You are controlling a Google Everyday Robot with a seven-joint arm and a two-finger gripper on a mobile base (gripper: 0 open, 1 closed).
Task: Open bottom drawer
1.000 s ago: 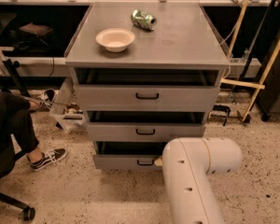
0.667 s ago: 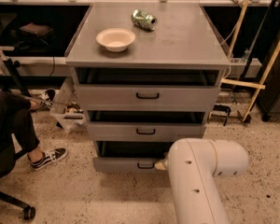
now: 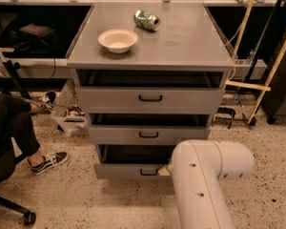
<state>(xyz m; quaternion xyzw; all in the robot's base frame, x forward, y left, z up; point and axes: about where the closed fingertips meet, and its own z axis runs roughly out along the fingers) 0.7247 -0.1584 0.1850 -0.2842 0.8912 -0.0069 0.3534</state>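
The bottom drawer is the lowest and narrowest of three grey drawers in the cabinet, with a small black bar handle. It stands a little way out, with a dark gap above its front. My white arm reaches in from the lower right. My gripper is at the right end of that handle, and only a small tan tip of it shows past the arm. The mid-sized drawer and the widest top drawer sit above it.
A beige bowl and a crushed green can lie on the cabinet top. A seated person's leg and sneaker are on the floor at the left, beside a chair wheel. Wooden poles lean at the right.
The bottom drawer front has slid out a little toward the camera. My arm's elbow has shifted slightly to the right.
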